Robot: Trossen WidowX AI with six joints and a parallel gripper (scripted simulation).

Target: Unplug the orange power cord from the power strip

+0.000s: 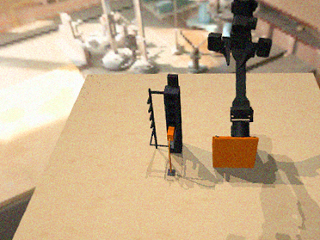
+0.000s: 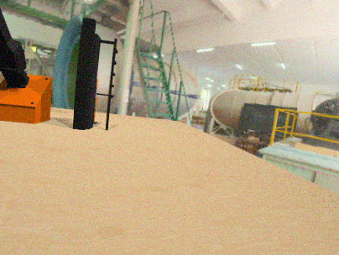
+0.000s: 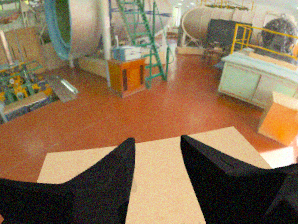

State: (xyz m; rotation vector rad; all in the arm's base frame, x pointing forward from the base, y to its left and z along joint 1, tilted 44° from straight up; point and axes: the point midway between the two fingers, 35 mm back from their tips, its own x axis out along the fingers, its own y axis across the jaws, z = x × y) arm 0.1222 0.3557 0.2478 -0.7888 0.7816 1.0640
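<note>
Orange plug [image 1: 171, 133] partly hidden; cord [image 1: 171, 158] thin.

Table [image 1: 120, 198] matt, grainy (wood-like); strip [image 1: 173, 113] matt black.

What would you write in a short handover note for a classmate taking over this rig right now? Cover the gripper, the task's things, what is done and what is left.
Gripper: fingers partly closed, nothing between them, raised high behind the table's far edge, well away from the work.
Power strip: stands upright mid-table, beside a thin black rack.
Orange plug: seated low on the strip, cord hanging down to the table.
Done: nothing yet on the plug.
Left: reach the plug, grip it, pull it out, open the fingers, back off plug, cord and strip.
</note>
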